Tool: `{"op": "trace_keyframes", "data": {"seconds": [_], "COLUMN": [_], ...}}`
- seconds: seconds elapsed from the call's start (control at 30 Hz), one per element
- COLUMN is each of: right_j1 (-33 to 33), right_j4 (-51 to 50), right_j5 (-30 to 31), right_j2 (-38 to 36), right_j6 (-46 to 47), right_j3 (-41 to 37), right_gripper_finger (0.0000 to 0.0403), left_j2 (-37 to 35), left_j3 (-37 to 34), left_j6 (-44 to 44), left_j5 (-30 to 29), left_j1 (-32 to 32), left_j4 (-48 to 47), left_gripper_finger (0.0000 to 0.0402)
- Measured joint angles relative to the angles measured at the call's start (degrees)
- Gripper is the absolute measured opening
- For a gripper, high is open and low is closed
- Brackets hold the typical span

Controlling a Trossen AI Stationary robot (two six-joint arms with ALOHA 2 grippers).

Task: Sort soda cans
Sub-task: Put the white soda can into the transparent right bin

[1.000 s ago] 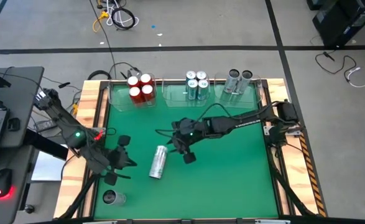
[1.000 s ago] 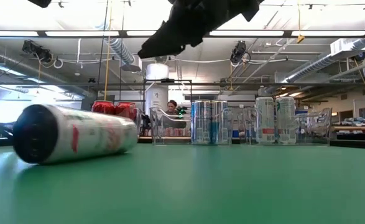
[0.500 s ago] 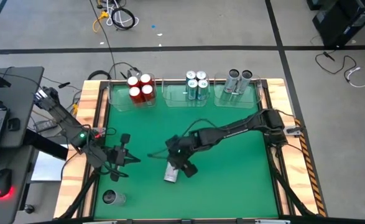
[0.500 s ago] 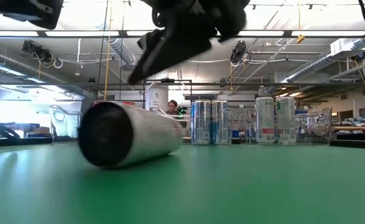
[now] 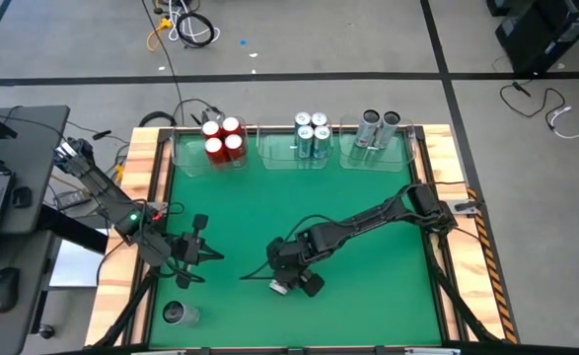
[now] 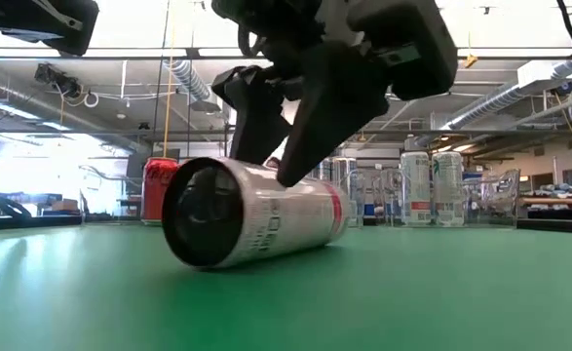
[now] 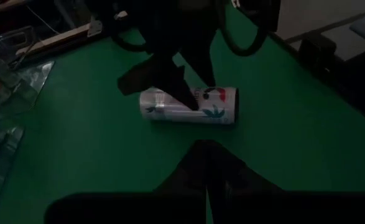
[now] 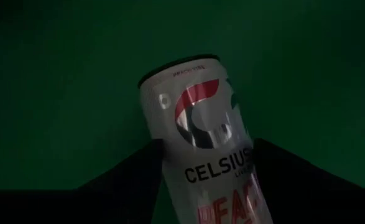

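The white-and-silver cylindrical metal can with red lettering (image 5: 281, 286) lies on its side on the green desk (image 5: 368, 247), near the front edge, at about six o'clock from the desk's middle. The right gripper (image 5: 294, 279) stands directly over it with its two dark fingers spread and one on each side of the can's round body — the low view shows both fingers (image 6: 310, 136) reaching down to the can (image 6: 256, 224), and the right wrist view shows the can (image 8: 201, 137) running straight out between them. So the can's long axis points along the gripper's line of sight, and the fingers straddle its short width; I judge the squeeze would take it across the body, not end to end. No pinch is visible yet.

The left gripper (image 5: 195, 251) waits at roughly nine o'clock from the can, well apart from it, its fingers pressed together. The right arm is plainly the nearer one.

The clear plastic bins (image 5: 314, 158) sit along the far edge at twelve o'clock, holding red cans (image 5: 223, 138), light blue-and-white cans (image 5: 312, 133) and grey-silver cans (image 5: 378, 128). Another dark-topped can (image 5: 176, 314) stands upright at the desk's front left corner — about eight o'clock from the lying can.
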Motion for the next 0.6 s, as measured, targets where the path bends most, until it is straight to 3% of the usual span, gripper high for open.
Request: {"op": "trace_keyframes", "data": {"seconds": [0.13,0.33,0.6], "right_j1": [0.0,-0.3,1.2], "right_j4": [1.1,-4.2,-1.5], "right_j5": [2.4,1.9,0.4], "right_j2": [-0.5,-0.6,-0.5], "right_j6": [5.1,18.2,16.0], "right_j3": [0.8,9.2,8.2], "right_gripper_finger": [0.0237,0.0259,0.0301], "left_j2": [0.0,0.0,0.0], "left_j3": [0.0,0.0,0.0], "left_j6": [0.2,0.3,0.5], "left_j5": [0.9,1.0,1.1], "left_j1": [0.0,0.0,0.0], "left_j4": [0.7,0.5,0.3], "left_gripper_finger": [0.0,0.0,0.0]}}
